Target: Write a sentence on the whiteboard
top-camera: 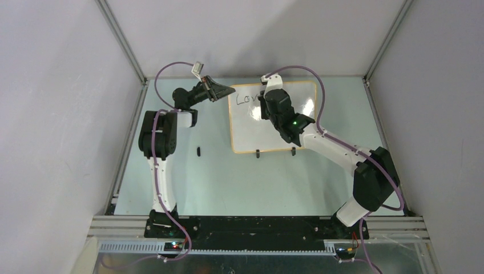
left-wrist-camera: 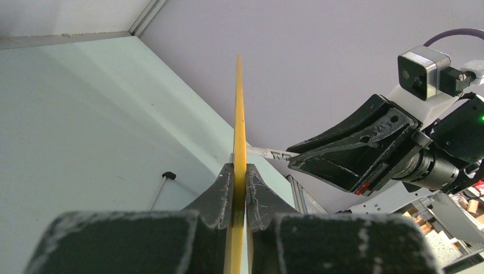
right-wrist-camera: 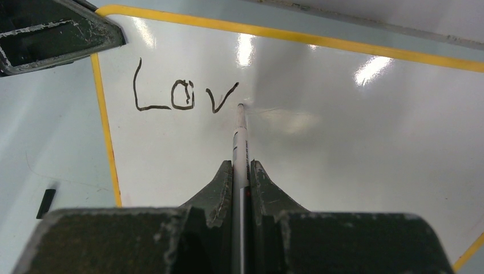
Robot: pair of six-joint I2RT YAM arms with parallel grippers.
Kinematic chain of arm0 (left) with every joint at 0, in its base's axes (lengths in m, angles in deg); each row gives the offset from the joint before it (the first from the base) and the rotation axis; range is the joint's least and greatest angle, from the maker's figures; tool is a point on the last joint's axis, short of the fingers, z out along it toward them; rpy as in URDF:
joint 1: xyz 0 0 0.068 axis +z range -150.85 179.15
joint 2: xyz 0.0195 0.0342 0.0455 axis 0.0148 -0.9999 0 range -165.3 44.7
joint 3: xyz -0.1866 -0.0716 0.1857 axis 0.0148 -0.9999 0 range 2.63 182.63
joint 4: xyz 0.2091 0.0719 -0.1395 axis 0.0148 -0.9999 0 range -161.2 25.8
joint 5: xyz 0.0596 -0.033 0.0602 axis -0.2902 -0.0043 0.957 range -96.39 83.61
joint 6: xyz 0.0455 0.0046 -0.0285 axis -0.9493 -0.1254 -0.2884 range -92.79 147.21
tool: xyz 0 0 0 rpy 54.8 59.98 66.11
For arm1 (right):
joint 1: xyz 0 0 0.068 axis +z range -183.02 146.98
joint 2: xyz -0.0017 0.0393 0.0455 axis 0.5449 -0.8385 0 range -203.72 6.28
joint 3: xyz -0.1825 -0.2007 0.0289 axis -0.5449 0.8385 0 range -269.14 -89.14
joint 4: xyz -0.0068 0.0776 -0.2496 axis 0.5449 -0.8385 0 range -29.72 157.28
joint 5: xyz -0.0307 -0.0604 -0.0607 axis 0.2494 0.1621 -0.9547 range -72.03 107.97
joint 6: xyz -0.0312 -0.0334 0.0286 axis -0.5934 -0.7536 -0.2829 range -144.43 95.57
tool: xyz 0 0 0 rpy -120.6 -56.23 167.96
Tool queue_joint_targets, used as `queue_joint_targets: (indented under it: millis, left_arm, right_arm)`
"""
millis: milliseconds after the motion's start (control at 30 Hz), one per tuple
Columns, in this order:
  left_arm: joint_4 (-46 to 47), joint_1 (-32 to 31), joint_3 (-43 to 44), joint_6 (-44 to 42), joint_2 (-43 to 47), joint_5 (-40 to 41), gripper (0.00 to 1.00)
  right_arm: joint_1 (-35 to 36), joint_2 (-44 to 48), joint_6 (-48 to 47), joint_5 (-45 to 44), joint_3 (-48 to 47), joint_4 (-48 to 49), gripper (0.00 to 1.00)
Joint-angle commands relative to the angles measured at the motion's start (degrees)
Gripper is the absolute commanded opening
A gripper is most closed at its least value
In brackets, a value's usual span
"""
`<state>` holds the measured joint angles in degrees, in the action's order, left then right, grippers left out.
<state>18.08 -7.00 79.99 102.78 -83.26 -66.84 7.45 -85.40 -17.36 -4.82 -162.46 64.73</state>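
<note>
The writing (right-wrist-camera: 185, 94) reads "Lov", black letters on the whiteboard (right-wrist-camera: 342, 148), just ahead and left of the marker (right-wrist-camera: 241, 134) in the right hand (right-wrist-camera: 241, 171).

The yellow-rimmed whiteboard (top-camera: 251, 131) is held up at a slant, its black handwritten sentence (right-wrist-camera: 182, 96) reading only "Lov" at top-left.

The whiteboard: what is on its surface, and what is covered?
Black letters "Lov", with the right hand's marker tip beside them. From above, the right arm hides the board's middle.
</note>
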Motion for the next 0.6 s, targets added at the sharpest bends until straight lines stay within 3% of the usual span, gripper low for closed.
queue_joint_targets:
  millis: [0, 567]
  left_arm:
    - [3.49, -0.25, 0.86, 0.53, 1.72, -0.23, 0.0]
    - [3.42, -0.2, 0.9, 0.45, 1.68, -0.26, 0.0]
  right_arm:
    - [-0.2, -0.63, 0.42, 0.05, -2.39, 0.47, 0.0]
    - [-0.99, 0.17, 1.23, -3.64, -2.58, -1.82, 0.0]
